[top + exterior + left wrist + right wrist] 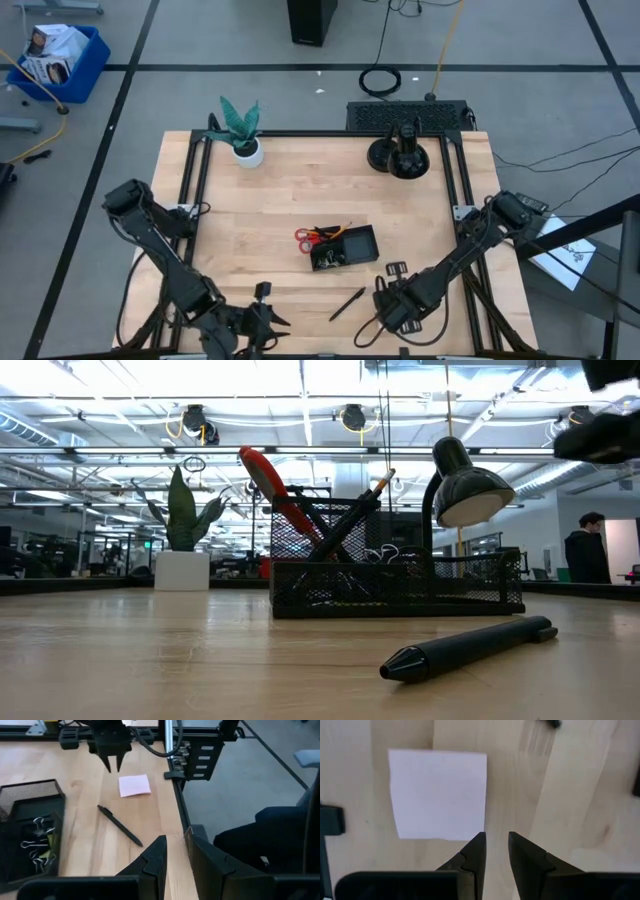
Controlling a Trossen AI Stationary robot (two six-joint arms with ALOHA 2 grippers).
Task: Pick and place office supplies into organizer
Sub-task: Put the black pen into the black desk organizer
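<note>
Left tool (pixel 262 322): at the near edge of the desk (pixel 280 190), left of centre; fingers parted by a narrow gap, nothing held between them.
Plant (pixel 241 128): green leaves in a white pot, at the far left of the desk, well apart from the task items.
Scissors (pixel 312 237): red handles project from the left side of the organizer; in the low view they stand tilted in the tall mesh section.
Pencils (pixel 335 231): thin, orange, leaning in the same section beside the scissors.
Organizer (pixel 345 247): black mesh tray near the desk centre.
Clips (pixel 34 842): small black binder clips lying in a low compartment of the organizer, with a yellow-green piece (pixel 44 858) among them.
Pen (pixel 347 303): black, lying flat on the desk, just in front of the organizer, between the two tools.
Round stand (pixel 400 155): black, at the far edge of the desk, right of centre.
Right tool (pixel 383 302): low over the near right of the desk, pointing down; fingers slightly apart, holding nothing.
Sticky-note pad (pixel 438 794): pale, square, flat on the desk right beneath the right tool, outside the organizer.
</note>
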